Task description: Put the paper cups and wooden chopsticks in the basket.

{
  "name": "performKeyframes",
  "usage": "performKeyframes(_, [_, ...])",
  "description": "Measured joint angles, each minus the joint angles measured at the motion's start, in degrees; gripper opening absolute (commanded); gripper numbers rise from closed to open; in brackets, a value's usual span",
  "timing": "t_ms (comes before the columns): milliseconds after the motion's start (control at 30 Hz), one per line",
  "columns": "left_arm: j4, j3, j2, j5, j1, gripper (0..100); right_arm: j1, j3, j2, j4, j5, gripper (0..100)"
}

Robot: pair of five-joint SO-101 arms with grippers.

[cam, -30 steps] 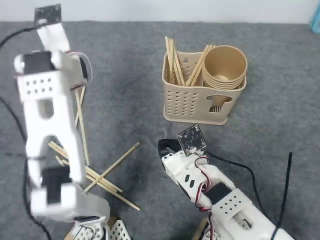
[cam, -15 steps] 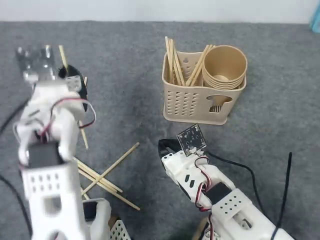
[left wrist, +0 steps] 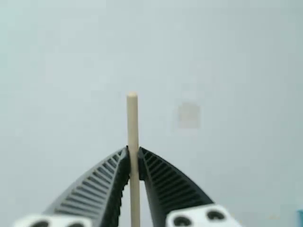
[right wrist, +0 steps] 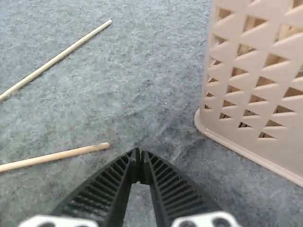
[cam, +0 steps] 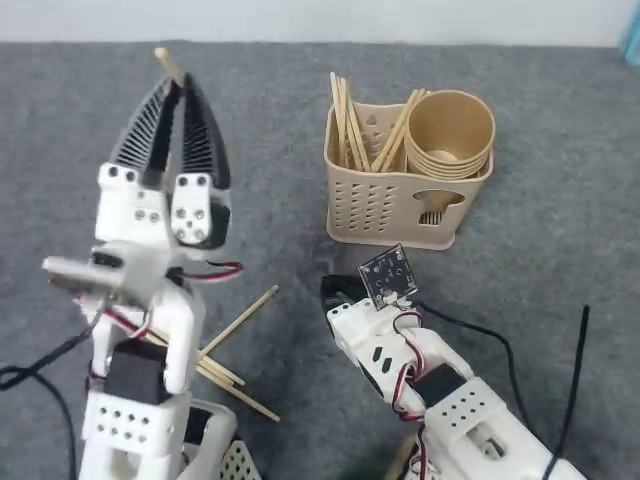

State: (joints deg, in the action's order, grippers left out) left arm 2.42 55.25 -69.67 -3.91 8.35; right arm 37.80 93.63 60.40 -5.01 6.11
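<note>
Left tool (left wrist: 134, 151), clamped on one chopstick (left wrist: 132, 113)

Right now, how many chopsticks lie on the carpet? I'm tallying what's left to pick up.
3 visible, all by the left arm: a slanted chopstick, then a second chopstick and a third chopstick nearer the arm's base. The arm may hide more.

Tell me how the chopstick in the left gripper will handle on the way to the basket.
Probably stiff: the chopstick stands straight out past the left gripper with no sag. It looks thin and round and is pinched at one spot, so it may pivot or slip. Likely light for its length.
</note>
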Motion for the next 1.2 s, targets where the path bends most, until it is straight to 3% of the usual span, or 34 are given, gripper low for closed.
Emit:
performKeyframes(233, [3.5, -14.1, 12.3, 0.0, 7.8, 1, 0.0, 0.0, 0.0, 0.0, 0.0, 1.0])
performKeyframes(533, [4.7, -29.5, 31.8, -0.2, 12.0, 1, 0.0, 0.0, 0.0, 0.0, 0.0, 1.0])
performKeyframes(667, [4.7, -32.2, 36.3, -3.7, 12.9, 1, 0.0, 0.0, 0.0, 0.0, 0.0, 0.9])
performKeyframes(933, [2.1, -27.3, 44.8, -5.0, 12.9, 1, 0.0, 0.0, 0.0, 0.0, 0.0, 1.2])
performKeyframes(1200, [-18.4, -7.6, 46.6, -5.0, 12.9, 3, 0.0, 0.0, 0.0, 0.0, 0.0, 1.3])
